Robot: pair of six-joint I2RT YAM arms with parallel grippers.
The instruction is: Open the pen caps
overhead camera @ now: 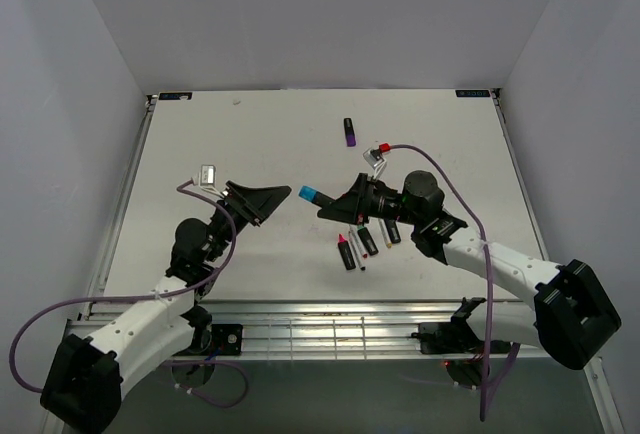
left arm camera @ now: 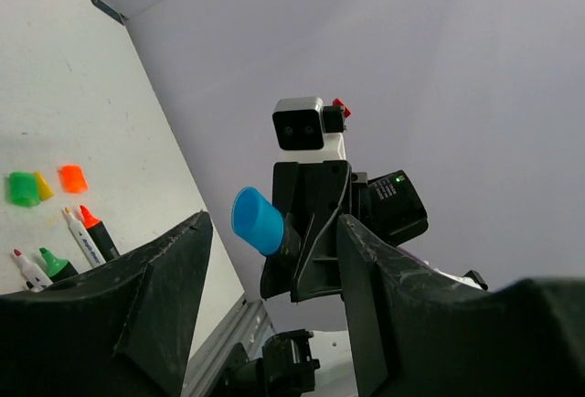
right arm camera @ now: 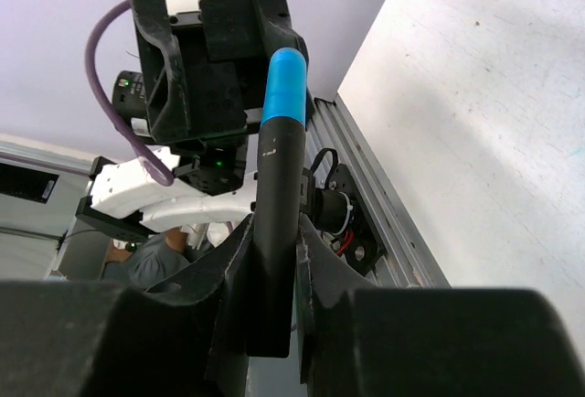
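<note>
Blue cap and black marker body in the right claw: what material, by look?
The blue cap looks like moulded plastic, smooth satin, soft highlight along its side. The marker body is likely black plastic too, slightly glossy, with small white print.

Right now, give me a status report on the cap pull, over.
Right end effector shut on black marker, blue cap on. Left end effector open, empty, facing the cap, not touching. Nothing between left fingers and cap.

You see your left gripper's (left arm camera: 274,223) black fingers spread apart. Between them, the right gripper (left arm camera: 294,246) clamps a black marker (left arm camera: 287,231) whose chunky blue plastic cap (left arm camera: 257,219) points at you. A loose green plastic cap (left arm camera: 22,187) and an orange plastic cap (left arm camera: 72,177) lie on the white table (left arm camera: 110,95).
</note>
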